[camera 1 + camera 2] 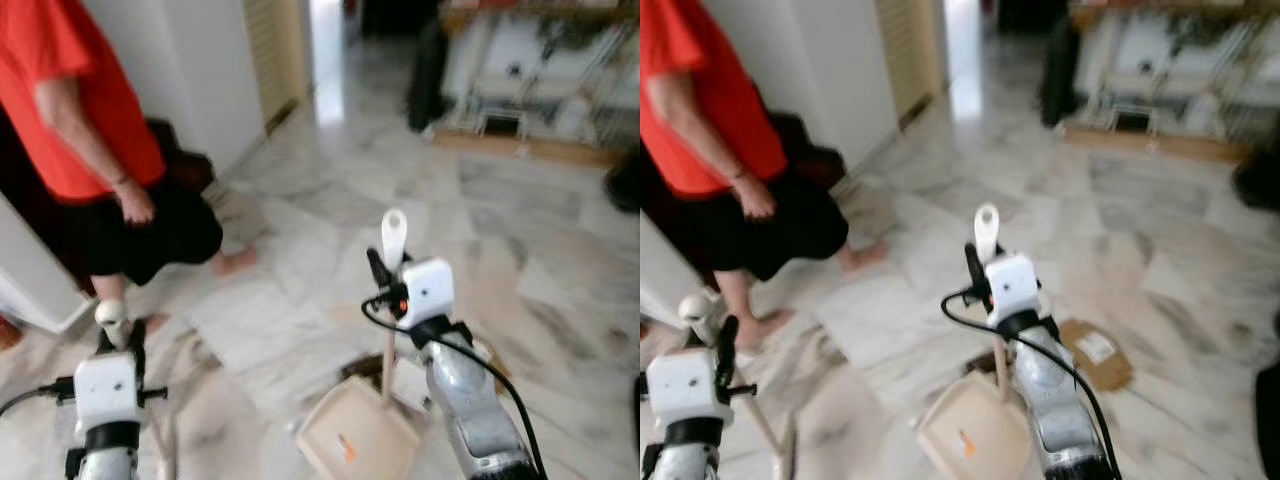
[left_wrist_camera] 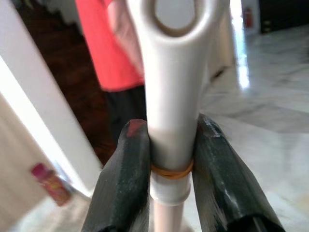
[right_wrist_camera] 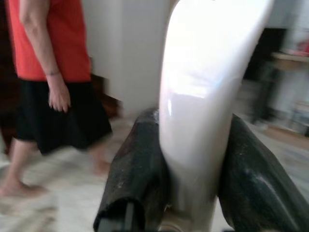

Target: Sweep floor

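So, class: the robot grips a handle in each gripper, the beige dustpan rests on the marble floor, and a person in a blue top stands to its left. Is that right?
Not quite. The person's top is red-orange, not blue, as the left eye view shows. The rest holds: the left gripper and right gripper each clamp a handle, and the beige dustpan rests on the marble floor.

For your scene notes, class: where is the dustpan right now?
In the left eye view, the beige dustpan sits on the marble floor low at centre-right, its upright handle clamped in the right pincer, brown cardboard nearby.
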`<state>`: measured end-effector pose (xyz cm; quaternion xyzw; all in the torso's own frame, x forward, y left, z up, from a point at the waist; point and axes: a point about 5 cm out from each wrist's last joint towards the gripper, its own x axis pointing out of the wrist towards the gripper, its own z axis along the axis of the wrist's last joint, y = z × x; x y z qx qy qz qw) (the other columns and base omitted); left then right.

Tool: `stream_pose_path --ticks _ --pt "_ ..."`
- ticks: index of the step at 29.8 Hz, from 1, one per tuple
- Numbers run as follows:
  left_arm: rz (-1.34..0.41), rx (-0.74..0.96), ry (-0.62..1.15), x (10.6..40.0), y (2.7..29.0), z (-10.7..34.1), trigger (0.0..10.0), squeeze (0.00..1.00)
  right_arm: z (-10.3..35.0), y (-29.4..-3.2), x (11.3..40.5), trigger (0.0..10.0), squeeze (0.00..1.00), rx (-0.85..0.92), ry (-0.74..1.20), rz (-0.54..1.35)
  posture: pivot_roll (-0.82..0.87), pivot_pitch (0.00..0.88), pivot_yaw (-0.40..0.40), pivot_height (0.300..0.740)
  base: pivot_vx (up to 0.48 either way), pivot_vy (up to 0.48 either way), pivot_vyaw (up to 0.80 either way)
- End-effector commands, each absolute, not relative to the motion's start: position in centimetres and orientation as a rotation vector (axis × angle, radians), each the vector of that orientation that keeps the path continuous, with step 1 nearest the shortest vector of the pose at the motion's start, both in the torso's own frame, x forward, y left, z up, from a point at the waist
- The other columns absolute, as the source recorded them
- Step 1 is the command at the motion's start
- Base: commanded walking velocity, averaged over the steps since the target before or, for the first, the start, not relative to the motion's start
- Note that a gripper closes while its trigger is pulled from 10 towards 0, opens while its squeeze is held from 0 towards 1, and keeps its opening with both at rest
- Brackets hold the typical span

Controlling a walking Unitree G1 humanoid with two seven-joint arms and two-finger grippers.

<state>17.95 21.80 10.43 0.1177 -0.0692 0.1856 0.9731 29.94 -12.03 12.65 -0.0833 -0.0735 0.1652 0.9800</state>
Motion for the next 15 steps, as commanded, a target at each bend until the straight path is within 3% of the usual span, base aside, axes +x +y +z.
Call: stream_pose_path --ticks 1,6,12,15 --pt "0.426 0.246 -0.210 17.1 21.8 11.7 10.0 0.00 14.7 -11.9 30.9 10.0 0.00 -0.205 -0.208 0.354 -0.13 0.000 -0.007 0.740 0.000 0.000 -0.74" --pt "0.450 0.217 -0.208 16.3 20.7 11.8 10.0 0.00 14.9 -12.7 32.1 10.0 0.00 -0.225 -0.200 0.338 -0.10 0.000 -0.005 0.740 0.000 0.000 -0.72" --pt "0.368 0.193 -0.205 17.7 19.7 11.6 10.0 0.00 14.6 -13.1 32.4 10.0 0.00 -0.233 -0.195 0.294 -0.13 0.000 0.040 0.740 0.000 0.000 -0.68" --pt "0.347 0.209 -0.213 18.3 20.1 12.0 10.0 0.00 14.3 -12.4 32.4 10.0 0.00 -0.197 -0.194 0.279 -0.12 0.000 0.074 0.740 0.000 0.000 0.00"
